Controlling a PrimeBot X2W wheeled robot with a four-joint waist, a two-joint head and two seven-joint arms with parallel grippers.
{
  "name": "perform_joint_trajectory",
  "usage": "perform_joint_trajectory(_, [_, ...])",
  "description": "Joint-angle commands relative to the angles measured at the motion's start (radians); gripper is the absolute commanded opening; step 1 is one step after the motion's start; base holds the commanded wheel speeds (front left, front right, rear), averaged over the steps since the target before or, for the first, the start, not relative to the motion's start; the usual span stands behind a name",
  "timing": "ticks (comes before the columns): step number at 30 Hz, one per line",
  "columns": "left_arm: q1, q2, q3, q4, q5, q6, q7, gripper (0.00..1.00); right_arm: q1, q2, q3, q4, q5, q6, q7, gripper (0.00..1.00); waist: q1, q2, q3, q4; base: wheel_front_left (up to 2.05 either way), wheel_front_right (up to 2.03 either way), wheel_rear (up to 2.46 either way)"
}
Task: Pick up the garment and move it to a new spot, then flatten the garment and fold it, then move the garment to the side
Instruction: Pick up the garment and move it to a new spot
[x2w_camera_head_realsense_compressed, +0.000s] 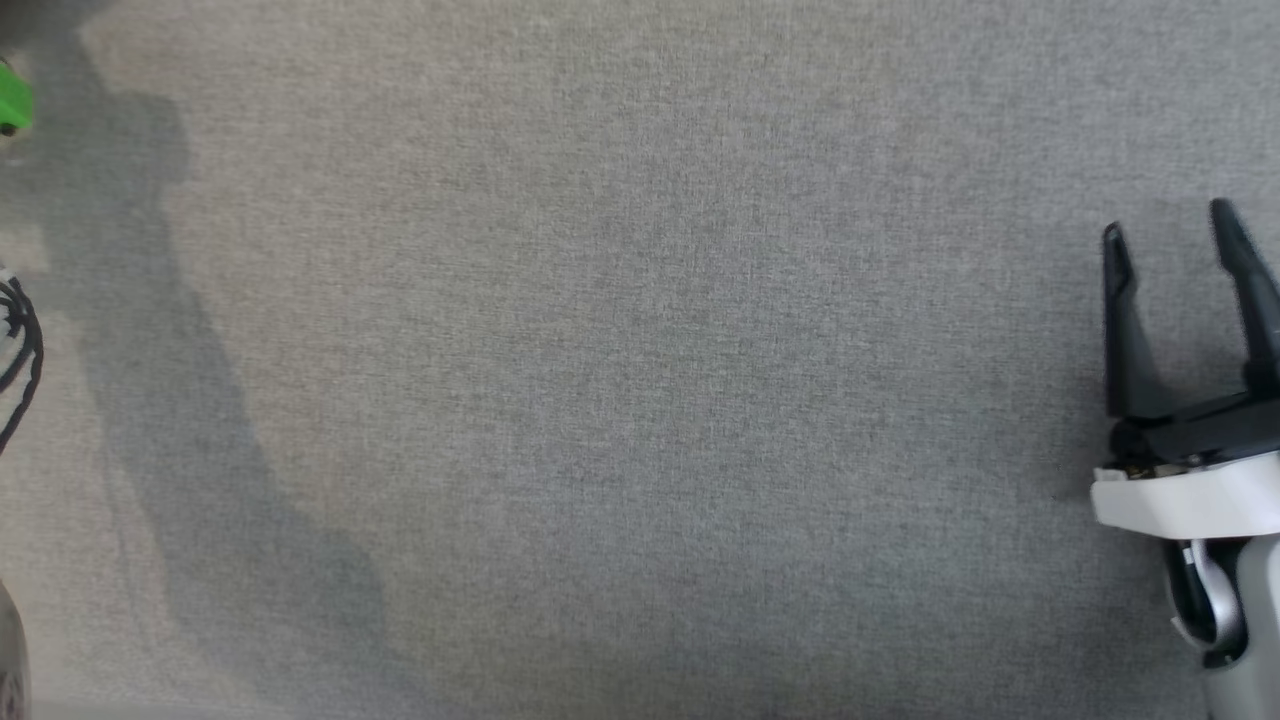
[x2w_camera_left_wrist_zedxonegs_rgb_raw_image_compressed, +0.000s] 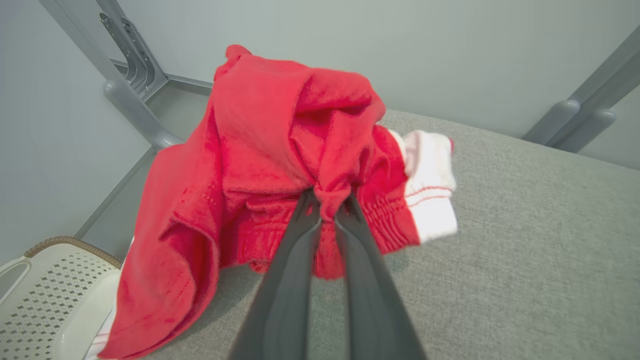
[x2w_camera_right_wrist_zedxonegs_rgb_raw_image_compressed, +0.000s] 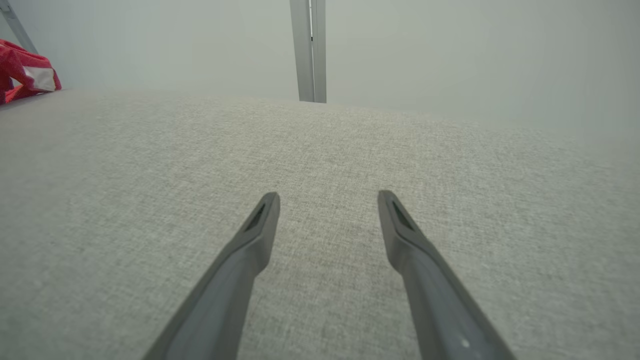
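The left gripper (x2w_camera_left_wrist_zedxonegs_rgb_raw_image_compressed: 327, 205) is clamped on a bunched fold of the red garment (x2w_camera_left_wrist_zedxonegs_rgb_raw_image_compressed: 260, 150) at the table (x2w_camera_left_wrist_zedxonegs_rgb_raw_image_compressed: 525, 250) edge, perhaps trailing over the basket (x2w_camera_left_wrist_zedxonegs_rgb_raw_image_compressed: 35, 290). It looks soft, light and limp, so it will likely sag; a hem grip should suit flattening. The right gripper (x2w_camera_right_wrist_zedxonegs_rgb_raw_image_compressed: 327, 200) stands apart.

left end effector (x2w_camera_left_wrist_zedxonegs_rgb_raw_image_compressed: 330, 201) clamped, right one (x2w_camera_head_realsense_compressed: 1168, 220) splayed
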Motion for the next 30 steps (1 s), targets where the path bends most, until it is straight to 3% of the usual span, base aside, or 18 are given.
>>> perform_joint_trajectory(1, [0.03,0.01,-0.02,-0.03,-0.017,-0.002,0.001,0.0,0.018,0.016,0.007,0.012,-0.006,0.0,0.002,1.0,-0.0001,0.0,-0.088,0.006,0.0,0.0,0.0])
perform_joint_trajectory(6, [0.11,0.001,-0.113,-0.242,-0.112,-0.002,0.055,0.0,0.029,0.082,0.024,0.05,-0.007,0.0,0.001,1.0,-0.0001,0.0,-0.221,-0.007,0.0,0.0,0.0])
perform_joint_trajectory(13, [0.329,-0.03,-0.184,-0.699,-0.341,-0.002,0.25,0.0,0.071,0.151,0.032,0.083,-0.008,0.0,0.001,1.0,-0.0001,0.0,-0.389,-0.061,0.0,0.0,0.0])
perform_joint_trajectory(16, [0.447,-0.073,-0.194,-0.922,-0.44,0.035,0.329,0.0,0.086,0.166,0.027,0.086,-0.007,0.0,0.001,1.0,-0.0001,0.0,-0.429,-0.095,0.0,0.0,0.0])
perform_joint_trajectory(21, [0.68,-0.181,-0.251,-1.277,-0.596,0.133,0.401,0.0,0.111,0.189,0.023,0.088,-0.007,0.0,0.001,1.0,-0.0001,0.0,-0.462,-0.163,0.0,0.0,0.0])
perform_joint_trajectory(24, [0.808,-0.239,-0.312,-1.395,-0.658,0.173,0.407,0.0,0.12,0.199,0.017,0.087,0.003,0.0,0.001,1.0,-0.0001,0.0,-0.473,-0.206,0.0,0.0,0.0])
perform_joint_trajectory(28, [0.943,-0.274,-0.393,-1.408,-0.67,0.149,0.369,0.0,0.135,0.21,0.006,0.093,0.006,0.0,0.001,1.0,-0.0001,0.0,-0.476,-0.251,0.0,0.0,0.0])
perform_joint_trajectory(30, [0.976,-0.26,-0.405,-1.347,-0.61,0.141,0.326,0.0,0.14,0.214,0.013,0.093,0.01,0.0,0.001,1.0,-0.0001,0.0,-0.475,-0.274,0.0,0.0,0.0])
